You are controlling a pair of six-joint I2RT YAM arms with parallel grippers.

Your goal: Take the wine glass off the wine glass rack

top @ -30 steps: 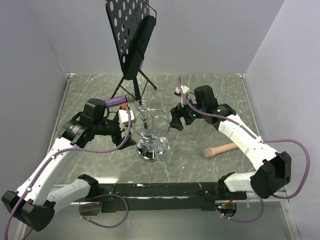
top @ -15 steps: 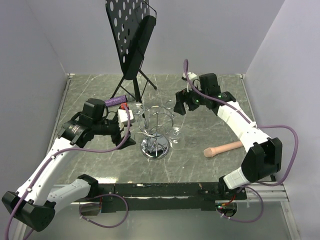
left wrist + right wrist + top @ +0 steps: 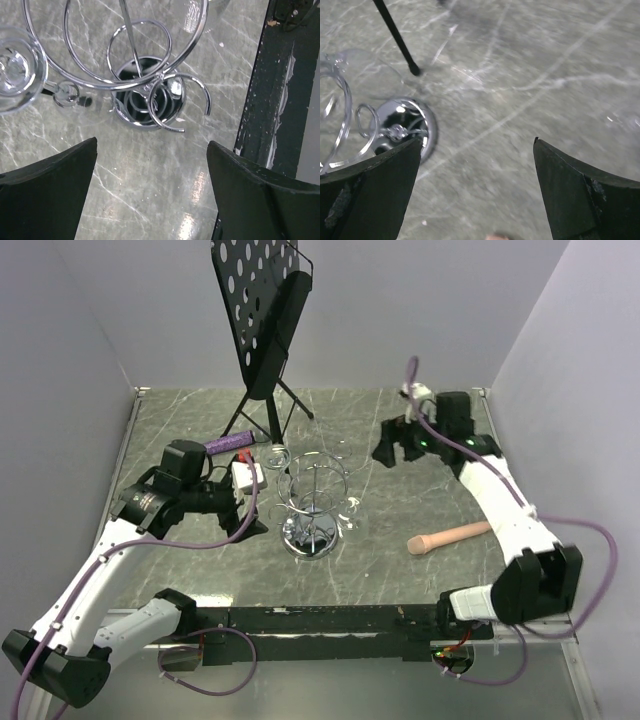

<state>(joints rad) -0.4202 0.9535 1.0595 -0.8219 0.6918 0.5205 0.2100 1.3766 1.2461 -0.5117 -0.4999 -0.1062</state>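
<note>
The chrome wine glass rack (image 3: 315, 502) stands upright mid-table on its round shiny base (image 3: 147, 105). A clear wine glass (image 3: 351, 510) sits at the rack's right side. Another clear glass (image 3: 275, 454) is at its back left and shows in the left wrist view (image 3: 12, 70) beside the wire rings. I cannot tell whether either hangs from a loop. My left gripper (image 3: 248, 518) is open and empty, just left of the rack, as its wrist view (image 3: 150, 200) confirms. My right gripper (image 3: 395, 452) is open and empty, well right of and behind the rack; its wrist view (image 3: 475, 195) shows the rack base (image 3: 402, 127).
A black perforated music stand (image 3: 262, 310) on a tripod stands at the back; one leg (image 3: 395, 35) ends near the rack. A purple marker (image 3: 228, 443) lies by the left arm. A pink rod (image 3: 450, 536) lies at the right. A black rail (image 3: 330, 620) runs along the front edge.
My right gripper has pulled back from the rack to the right and rear. The rack, tilted a second ago, now stands upright. The left arm has barely moved.
</note>
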